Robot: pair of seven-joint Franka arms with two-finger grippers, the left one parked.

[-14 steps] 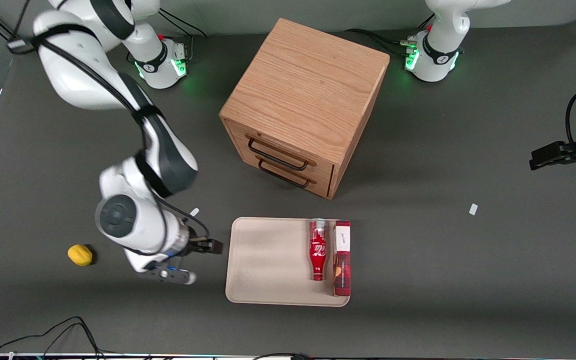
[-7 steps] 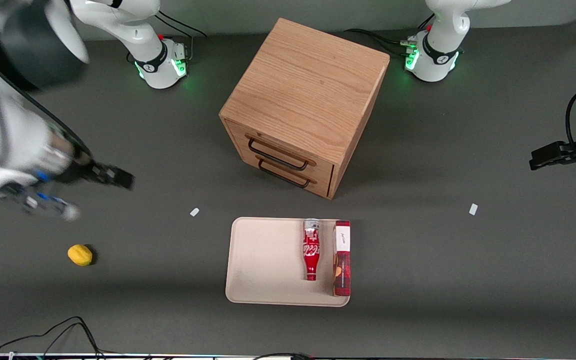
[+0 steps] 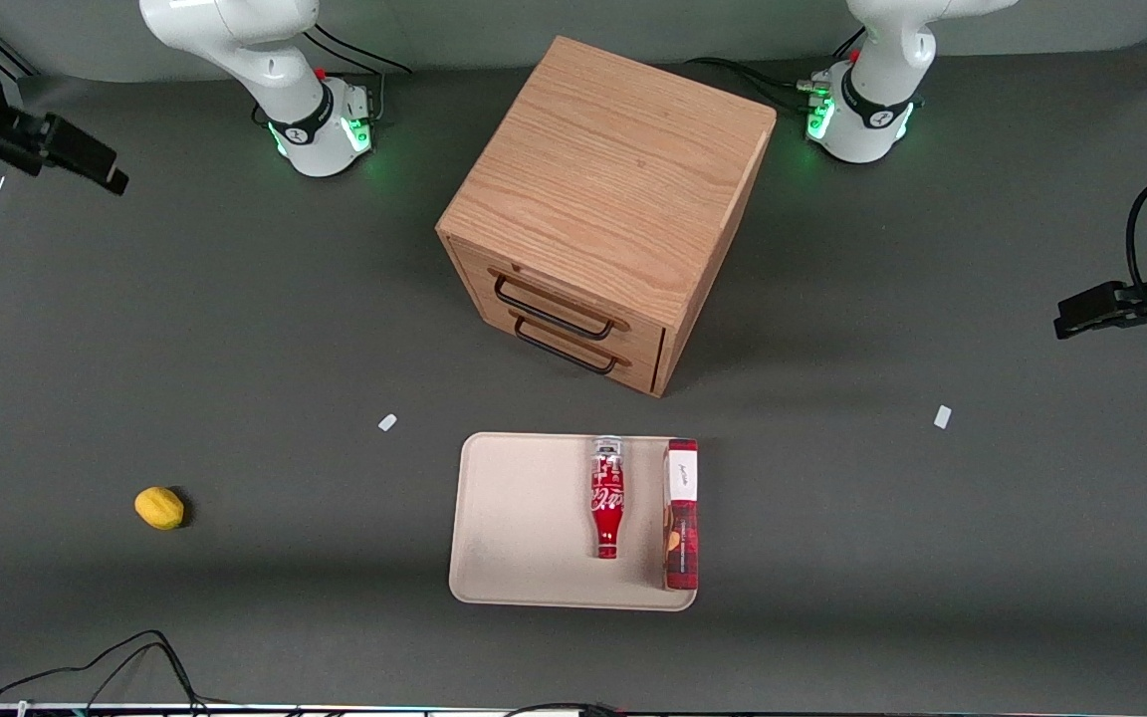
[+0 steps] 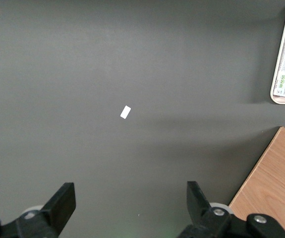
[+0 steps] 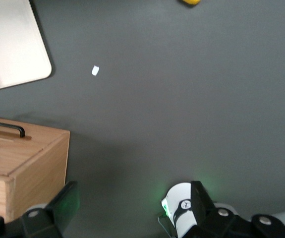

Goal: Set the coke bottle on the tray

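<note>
Coke bottle (image 3: 607, 496) lies on the tray (image 3: 519, 523) (task looks done); keep the open, empty pincer (image 3: 86, 164) clear.

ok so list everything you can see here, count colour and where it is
coke bottle: 1, red with a silvery cap end, lying on the tray beside the box
tray: 1, beige, nearer the front camera than the cabinet
box: 1, red and white, flat, lying along the tray's edge toward the parked arm's end
cabinet: 1, light wood with two dark drawer handles, mid table
lemon-like fruit: 1, yellow, on the table toward the working arm's end
paper scraps: 2, white, on the table, one near the tray's corner, the other toward the parked arm's end
table: 1, dark grey
cables: black, at the table edge nearest the camera
grippers: 2, black, open, one raised at the working arm's end, the other at the parked arm's end, holding nothing
</note>
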